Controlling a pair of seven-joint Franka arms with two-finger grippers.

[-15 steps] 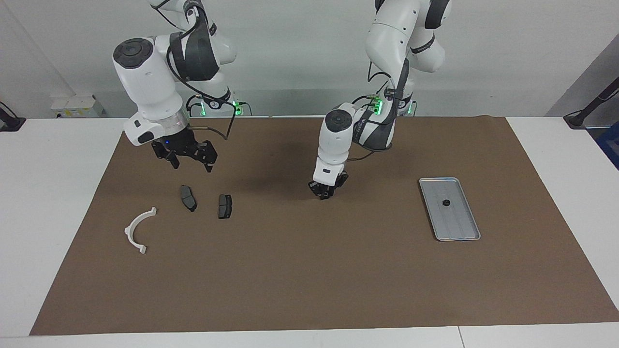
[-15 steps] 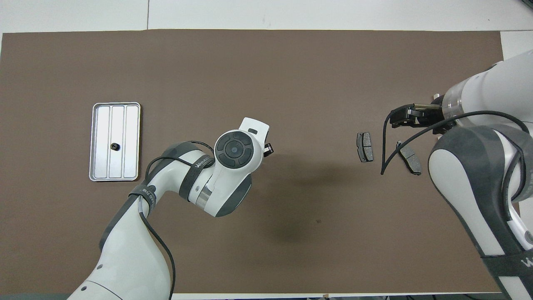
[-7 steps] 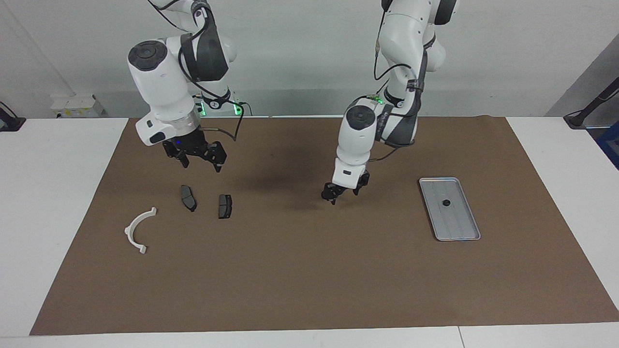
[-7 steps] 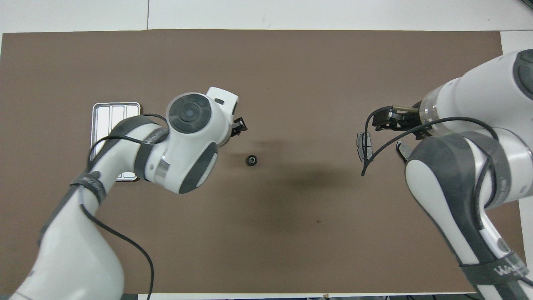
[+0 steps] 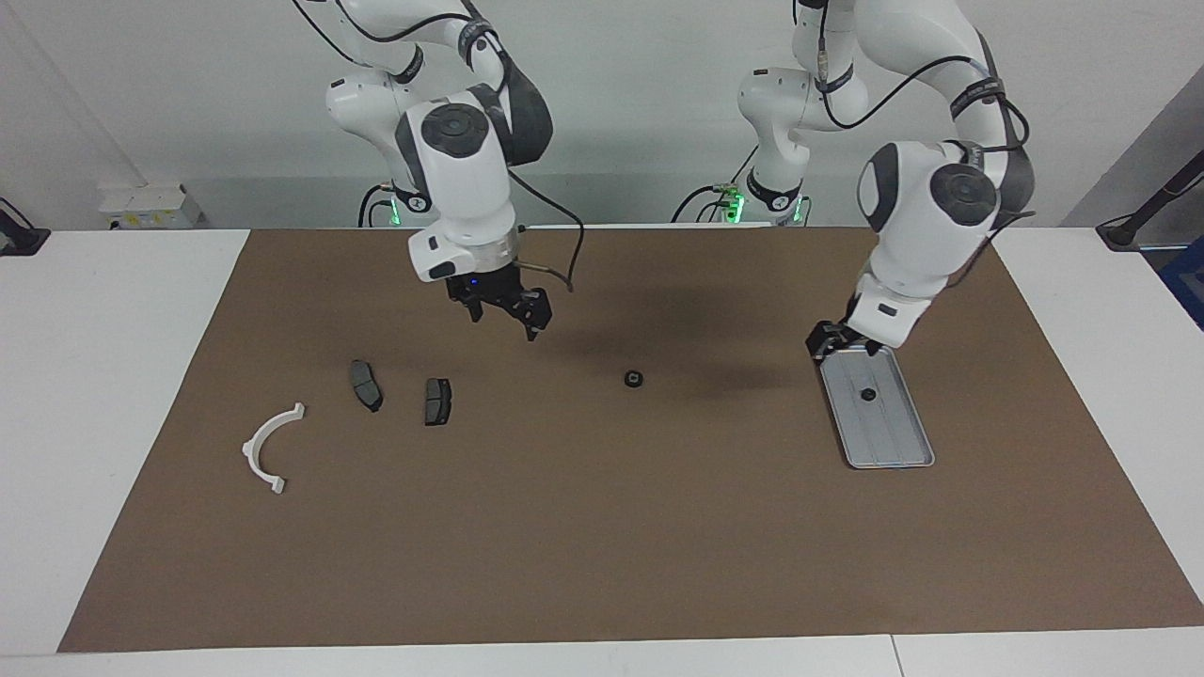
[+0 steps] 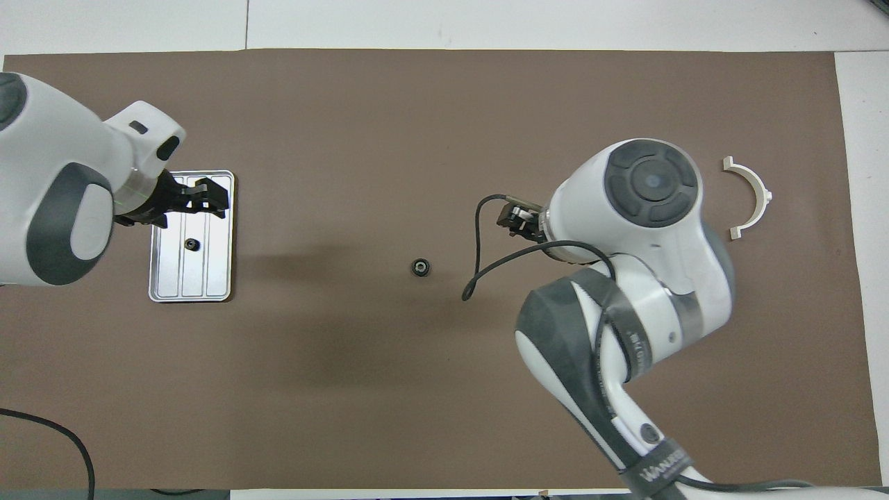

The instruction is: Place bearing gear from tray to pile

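One small black bearing gear (image 5: 634,379) (image 6: 419,267) lies on the brown mat near the table's middle, touched by neither gripper. Another bearing gear (image 5: 867,395) (image 6: 190,244) sits in the silver tray (image 5: 894,437) (image 6: 208,278). My left gripper (image 5: 842,346) (image 6: 215,198) hangs open and empty over the tray. The pile lies toward the right arm's end: a white half-ring bracket (image 5: 273,447) (image 6: 750,198) and two dark plates (image 5: 366,385) (image 5: 437,401), which the right arm hides in the overhead view. My right gripper (image 5: 503,312) (image 6: 517,221) hangs open over bare mat between the plates and the loose gear.
The brown mat (image 5: 602,545) covers most of the white table. A cable (image 6: 479,264) loops down from the right wrist close to the loose gear.
The left gripper opened, left a bearing gear on the mat's middle and swung back over the tray. The right arm moved from above the plates toward the middle.
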